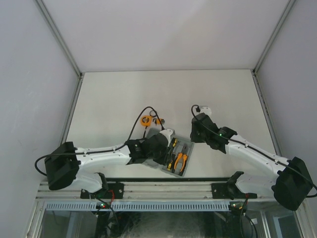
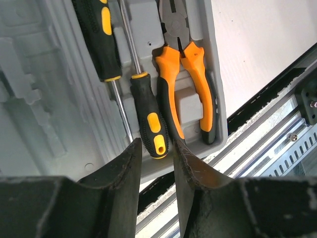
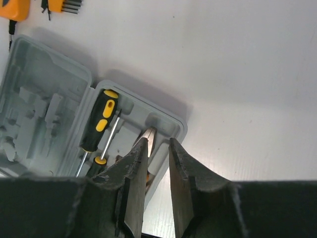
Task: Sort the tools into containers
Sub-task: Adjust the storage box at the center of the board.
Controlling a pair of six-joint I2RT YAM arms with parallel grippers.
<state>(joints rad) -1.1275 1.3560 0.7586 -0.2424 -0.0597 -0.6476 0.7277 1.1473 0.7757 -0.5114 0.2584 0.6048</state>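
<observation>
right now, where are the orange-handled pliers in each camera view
top external: orange-handled pliers, low centre, in the grey plastic case.
left wrist: upper centre, just beyond the left fingers.
right wrist: only the metal tip, behind the right fingers.
shared landmark: black-and-yellow screwdrivers lying beside them.

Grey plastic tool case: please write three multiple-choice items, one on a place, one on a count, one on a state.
1. Where is the round orange tape measure? A) inside the grey plastic hinged tool case B) on the white table beyond it C) under it
2. How many black-and-yellow screwdrivers lie in the case? A) two B) one C) none
3. The case is: A) shut B) upside down C) open
Key: B, it rests on bare table; A, both lie in recesses; C, both moulded halves show.
</observation>
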